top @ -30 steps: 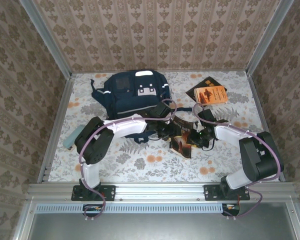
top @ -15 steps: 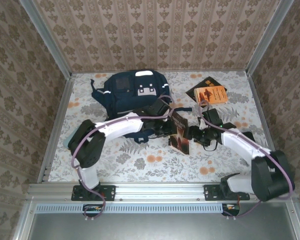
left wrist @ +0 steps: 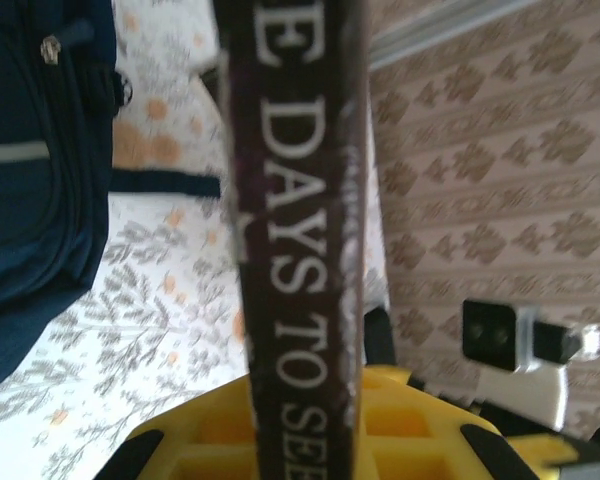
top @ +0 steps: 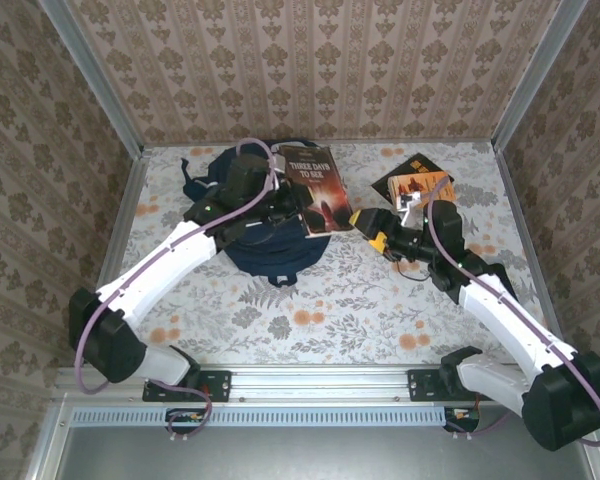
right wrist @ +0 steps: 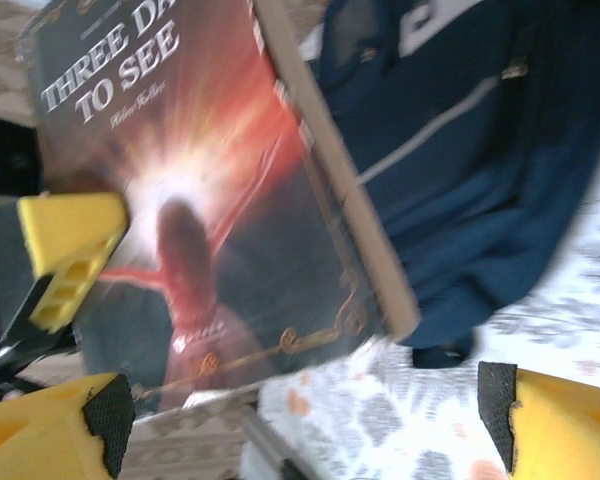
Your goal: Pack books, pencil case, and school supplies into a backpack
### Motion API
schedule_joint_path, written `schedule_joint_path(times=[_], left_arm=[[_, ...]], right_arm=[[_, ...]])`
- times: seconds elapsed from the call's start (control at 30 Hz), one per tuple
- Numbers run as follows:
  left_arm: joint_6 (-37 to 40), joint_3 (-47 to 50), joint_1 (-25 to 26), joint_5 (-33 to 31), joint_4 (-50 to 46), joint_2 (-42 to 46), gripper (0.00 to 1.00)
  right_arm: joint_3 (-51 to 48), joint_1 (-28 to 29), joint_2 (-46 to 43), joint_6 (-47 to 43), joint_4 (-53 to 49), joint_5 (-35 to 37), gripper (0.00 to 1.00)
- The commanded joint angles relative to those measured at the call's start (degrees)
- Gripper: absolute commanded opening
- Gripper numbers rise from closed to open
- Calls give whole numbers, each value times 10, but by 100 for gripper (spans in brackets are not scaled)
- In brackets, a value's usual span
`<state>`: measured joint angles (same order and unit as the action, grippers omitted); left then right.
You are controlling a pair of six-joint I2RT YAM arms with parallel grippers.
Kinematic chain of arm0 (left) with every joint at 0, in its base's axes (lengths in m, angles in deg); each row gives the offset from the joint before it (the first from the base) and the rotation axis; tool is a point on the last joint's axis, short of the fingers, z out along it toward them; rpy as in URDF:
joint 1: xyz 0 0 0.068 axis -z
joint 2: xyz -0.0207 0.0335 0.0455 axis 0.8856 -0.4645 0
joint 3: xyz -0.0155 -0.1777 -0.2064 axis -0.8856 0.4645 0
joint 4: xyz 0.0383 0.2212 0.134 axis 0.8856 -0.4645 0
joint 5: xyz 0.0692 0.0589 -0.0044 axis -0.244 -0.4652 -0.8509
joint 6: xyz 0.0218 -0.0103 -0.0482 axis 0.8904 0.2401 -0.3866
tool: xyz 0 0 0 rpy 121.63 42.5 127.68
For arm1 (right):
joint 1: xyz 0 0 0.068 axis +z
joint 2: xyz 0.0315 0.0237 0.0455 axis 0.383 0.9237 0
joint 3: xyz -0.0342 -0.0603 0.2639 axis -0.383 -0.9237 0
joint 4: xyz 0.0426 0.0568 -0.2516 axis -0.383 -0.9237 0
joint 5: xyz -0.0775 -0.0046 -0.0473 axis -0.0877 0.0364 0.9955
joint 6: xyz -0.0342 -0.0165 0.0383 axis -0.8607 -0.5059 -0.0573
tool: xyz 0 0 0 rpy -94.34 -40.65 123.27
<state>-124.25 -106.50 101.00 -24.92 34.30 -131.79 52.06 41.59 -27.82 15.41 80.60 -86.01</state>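
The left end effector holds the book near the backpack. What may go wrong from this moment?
1. The left end effector grips the reddish-brown book by one edge only, so the book may tilt or slip out.
2. The open right end effector is near the book's other side and may knock it.
3. The left arm hides much of the backpack, so its opening cannot be judged; the book may land on closed fabric.

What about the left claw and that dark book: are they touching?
Touching. The left wrist view shows the dark book pinched edge-on between the left gripper's yellow fingers.
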Motion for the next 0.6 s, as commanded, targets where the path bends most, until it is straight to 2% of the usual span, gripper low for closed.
schedule_joint_path(times=[0.0, 0.23, 0.37, 0.57], left_arm=[[-34, 8, 1, -24, 81, 31, 2], [-98, 41, 0, -42, 138, 55, 2], [-137, 61, -3, -47, 172, 59, 2], [-162, 83, -7, -55, 187, 72, 1]], right_arm=[[-17, 34, 23, 107, 150, -21, 95], [-12, 86, 106, 274, 368, 36, 97], [-1, 98, 133, 310, 404, 75, 91], [-18, 102, 123, 340, 410, 140, 78]])
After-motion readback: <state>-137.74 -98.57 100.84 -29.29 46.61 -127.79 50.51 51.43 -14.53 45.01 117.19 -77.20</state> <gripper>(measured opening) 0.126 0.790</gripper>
